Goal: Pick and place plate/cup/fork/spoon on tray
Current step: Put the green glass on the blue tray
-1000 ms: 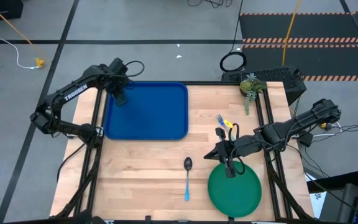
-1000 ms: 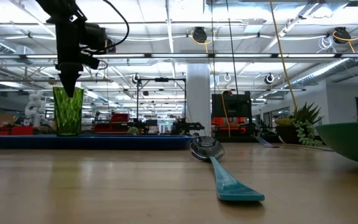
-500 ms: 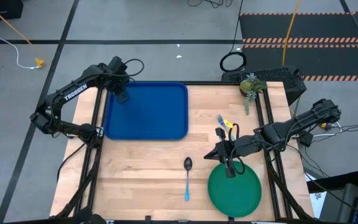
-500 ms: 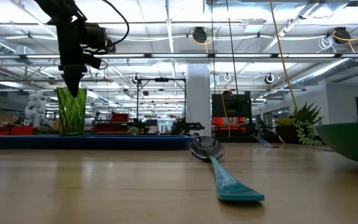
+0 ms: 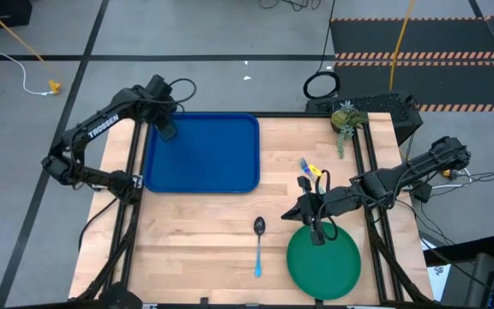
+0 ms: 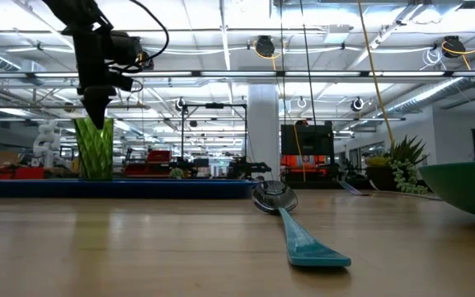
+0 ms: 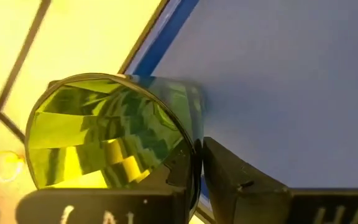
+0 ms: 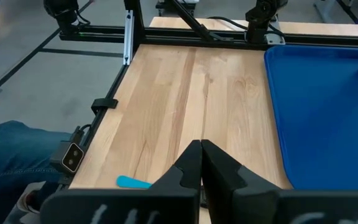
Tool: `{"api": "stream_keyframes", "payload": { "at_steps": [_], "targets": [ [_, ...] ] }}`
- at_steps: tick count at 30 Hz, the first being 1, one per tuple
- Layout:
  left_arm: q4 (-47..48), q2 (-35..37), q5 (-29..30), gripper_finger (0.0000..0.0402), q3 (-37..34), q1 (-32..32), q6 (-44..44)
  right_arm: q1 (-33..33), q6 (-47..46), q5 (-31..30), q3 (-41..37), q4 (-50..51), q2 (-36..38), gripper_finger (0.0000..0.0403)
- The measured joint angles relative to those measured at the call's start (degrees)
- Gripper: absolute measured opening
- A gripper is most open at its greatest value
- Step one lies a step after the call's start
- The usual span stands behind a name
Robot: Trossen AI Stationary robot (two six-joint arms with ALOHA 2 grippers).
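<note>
Pinching the cup point(image 7: 110, 134) by its rim, the left tool point(image 5: 166, 129) holds it upright at the tray's point(image 5: 208, 159) far left corner. The right tool point(image 5: 317, 233), fingers together, hangs high over the plate's point(image 5: 324, 266) far rim, so that arm is nearer the spoon point(image 5: 258, 247), whose handle points away from the tray. Pale wooden tabletop point(image 5: 204, 240); a workshop hall lies behind.
</note>
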State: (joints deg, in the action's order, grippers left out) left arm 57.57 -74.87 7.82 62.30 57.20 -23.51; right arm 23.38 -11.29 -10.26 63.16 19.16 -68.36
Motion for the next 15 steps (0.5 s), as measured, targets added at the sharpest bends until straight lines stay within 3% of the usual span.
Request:
{"api": "stream_keyframes", "payload": {
  "at_steps": [10,15],
  "targets": [
    [-0.57,0.00,-1.42,0.0013,0.00,1.04,-0.76,0.00,0.00,0.01,0.00,0.02,0.00,0.0000],
    [-0.79,0.00,-1.39,0.0034,0.00,1.03,-0.62,0.00,-0.02,0.02,0.00,0.02,0.00,0.0000]
  ]
}}
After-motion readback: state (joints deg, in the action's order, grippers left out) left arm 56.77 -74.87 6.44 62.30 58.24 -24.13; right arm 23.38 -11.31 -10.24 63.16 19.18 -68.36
